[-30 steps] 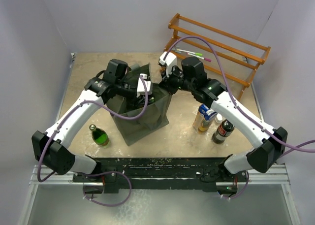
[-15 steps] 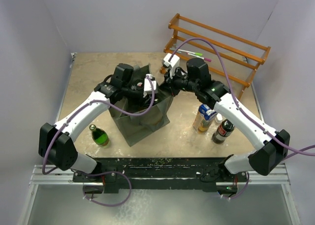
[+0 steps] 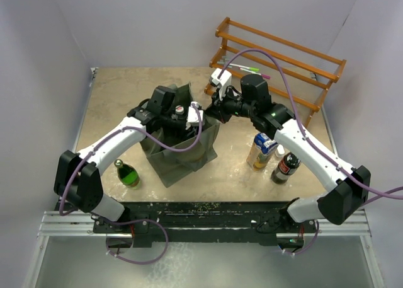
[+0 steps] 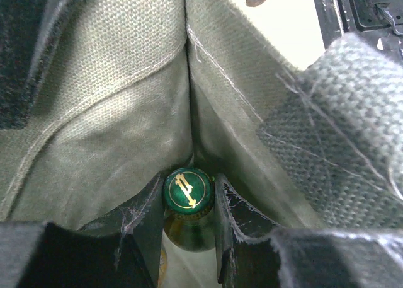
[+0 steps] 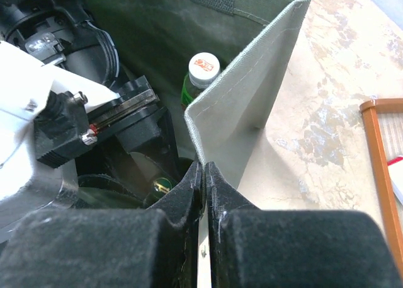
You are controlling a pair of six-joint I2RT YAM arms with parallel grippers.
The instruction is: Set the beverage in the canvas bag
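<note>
The dark grey-green canvas bag stands open at mid table. My left gripper is down inside it, shut on the neck of a green glass bottle with a green and gold cap, in a corner of the bag's lining. My right gripper is shut on the bag's rim and holds that wall up. A second bottle with a white cap stands inside the bag. In the top view the left gripper is over the bag mouth and the right gripper is at its far right rim.
A green bottle stands on the table left of the bag. A yellow and blue bottle, a dark cola bottle and a small white-capped one stand at right. A wooden rack is at the back right.
My left arm has swung right and reached deeper into the bag. My right gripper has stayed pinched on the bag rim, shifting slightly right.
</note>
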